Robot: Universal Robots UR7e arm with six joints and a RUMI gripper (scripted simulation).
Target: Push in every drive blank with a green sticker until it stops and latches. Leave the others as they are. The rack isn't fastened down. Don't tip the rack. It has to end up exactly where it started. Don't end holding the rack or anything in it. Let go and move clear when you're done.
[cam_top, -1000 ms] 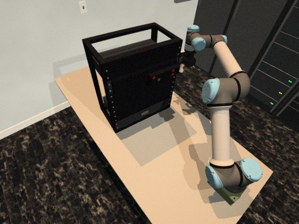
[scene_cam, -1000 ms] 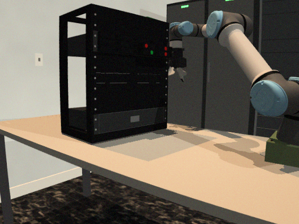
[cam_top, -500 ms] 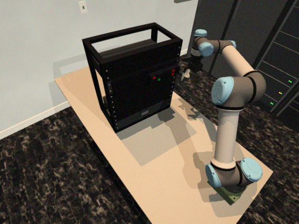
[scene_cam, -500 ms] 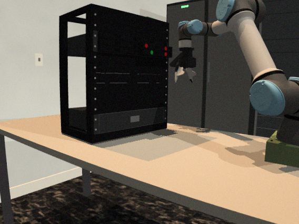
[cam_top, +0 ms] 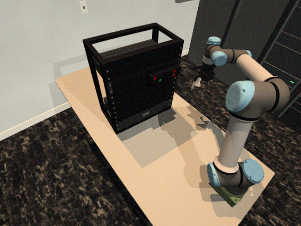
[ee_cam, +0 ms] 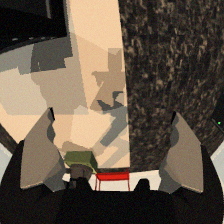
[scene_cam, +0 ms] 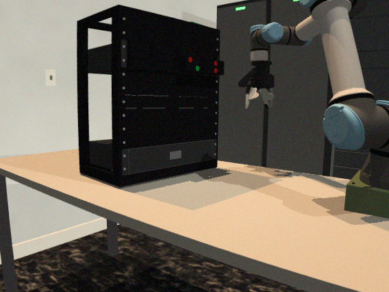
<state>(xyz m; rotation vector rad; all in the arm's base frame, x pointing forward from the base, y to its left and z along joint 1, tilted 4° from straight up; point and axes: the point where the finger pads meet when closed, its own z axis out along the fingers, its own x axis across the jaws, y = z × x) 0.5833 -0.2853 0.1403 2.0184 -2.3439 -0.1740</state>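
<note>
A black open-frame rack [cam_top: 135, 77] stands on the tan table; it also shows in the exterior view [scene_cam: 151, 92]. Near its upper right front, a drive blank sticks out [cam_top: 164, 72] and carries a green sticker [cam_top: 160, 79] beside red ones [cam_top: 155, 78]. The green sticker also shows in the exterior view [scene_cam: 197, 68], with red stickers [scene_cam: 216, 66] next to it. My gripper [cam_top: 196, 83] hangs open and empty to the right of the rack, apart from it, fingers pointing down [scene_cam: 258, 97]. In the wrist view the fingers frame table and floor; a rack corner [ee_cam: 30, 20] is at upper left.
The table [cam_top: 164, 148] has its long right edge close under the gripper, with dark floor [cam_top: 53, 170] beyond. The arm's green base [cam_top: 230, 194] sits at the table's near right end. Dark server cabinets [cam_top: 265, 40] stand behind the arm.
</note>
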